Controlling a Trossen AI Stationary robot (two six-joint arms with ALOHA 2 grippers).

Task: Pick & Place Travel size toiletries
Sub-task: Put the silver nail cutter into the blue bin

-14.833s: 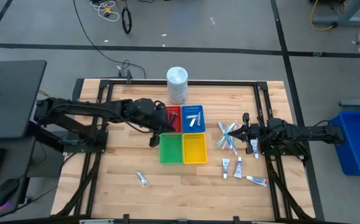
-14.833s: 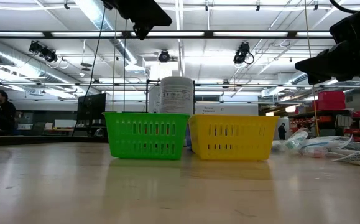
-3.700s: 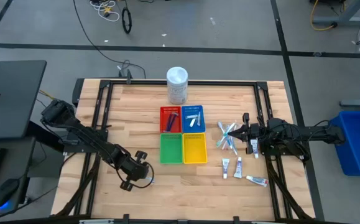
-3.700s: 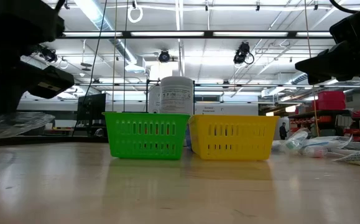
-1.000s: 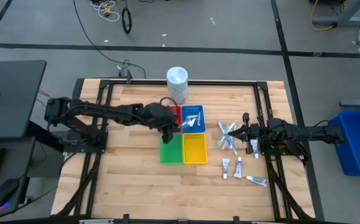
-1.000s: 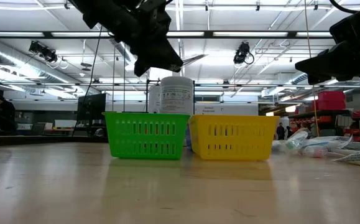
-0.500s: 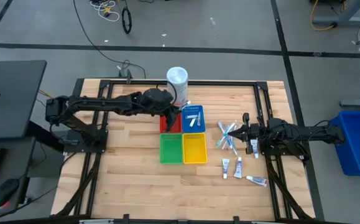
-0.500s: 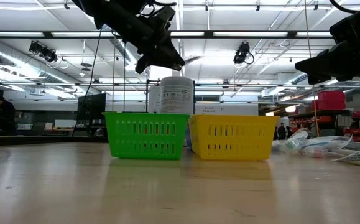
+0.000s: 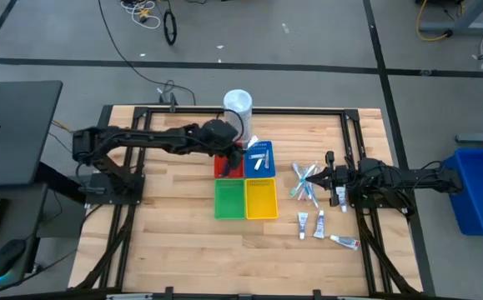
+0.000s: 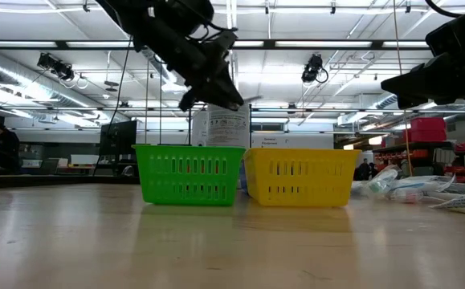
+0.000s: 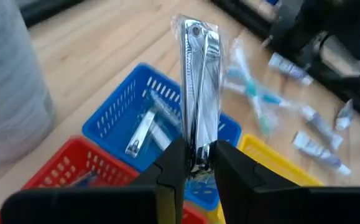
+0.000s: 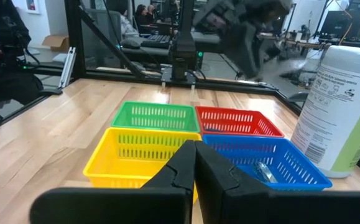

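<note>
Tub (image 9: 238,103) stands just behind left pincer (image 9: 239,148) over red tray (image 9: 227,167).

Four trays (image 9: 245,180) left of toothbrushes (image 9: 305,182)

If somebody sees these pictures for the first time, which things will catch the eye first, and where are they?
The four bright baskets in the table's middle stand out: red basket, blue basket, green basket, yellow basket. Above the red and blue ones, the left gripper holds a shiny wrapped nail clipper. Toothbrushes and small tubes lie scattered on the right, near the waiting right gripper.
</note>
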